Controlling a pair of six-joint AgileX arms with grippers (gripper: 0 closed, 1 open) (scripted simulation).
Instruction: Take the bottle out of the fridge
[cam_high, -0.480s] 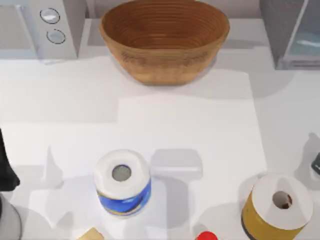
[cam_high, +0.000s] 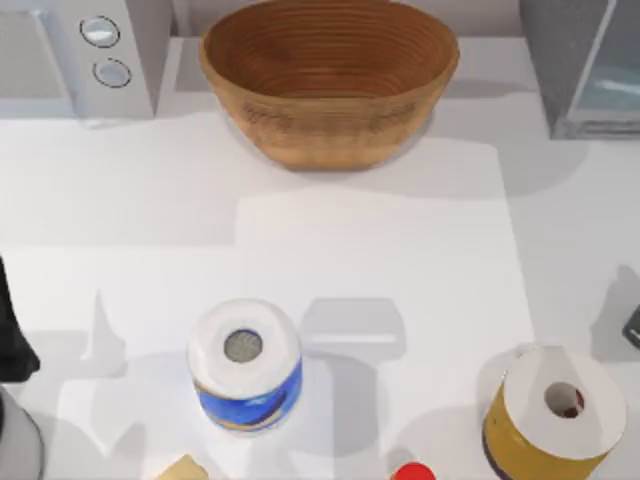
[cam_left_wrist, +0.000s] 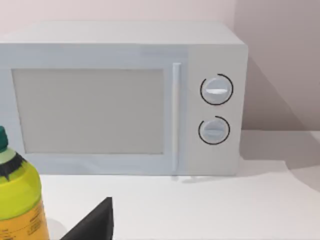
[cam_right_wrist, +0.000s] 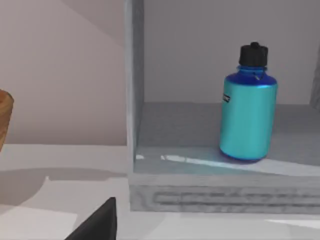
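Standing upright inside the fridge (cam_right_wrist: 210, 165), the bottle (cam_right_wrist: 248, 107) rests on the grey floor of the open compartment in your right wrist view, its black cap on top and its cyan label facing you, with the compartment's pale wall to one side of it and well apart. In the top view you find the fridge (cam_high: 585, 65) at the upper right of the frame, its glassy panel turned toward the worktop (cam_high: 370, 250).

Your right tool (cam_high: 632, 327) sits at the right edge of the top view, below the fridge and just above the white-topped yellow container (cam_high: 555, 412); only a dark sliver of it shows there, and one dark finger (cam_right_wrist: 97, 222) shows low in the right wrist view, so you cannot tell whether it is released or clenched. Your left tool (cam_high: 12, 340) is parked at the left edge of the top view, and its state cannot be told either; a dark finger (cam_left_wrist: 92, 222) shows in the left wrist view in front of the microwave (cam_left_wrist: 122, 97), beside a yellow-green bottle (cam_left_wrist: 19, 197).

A wicker basket (cam_high: 328, 78) stands at the top centre of the top view, between the microwave and the fridge. A white-topped container with a blue label (cam_high: 245, 365) stands in the lower middle, and a red cap (cam_high: 412, 472) peeks in at the bottom edge.
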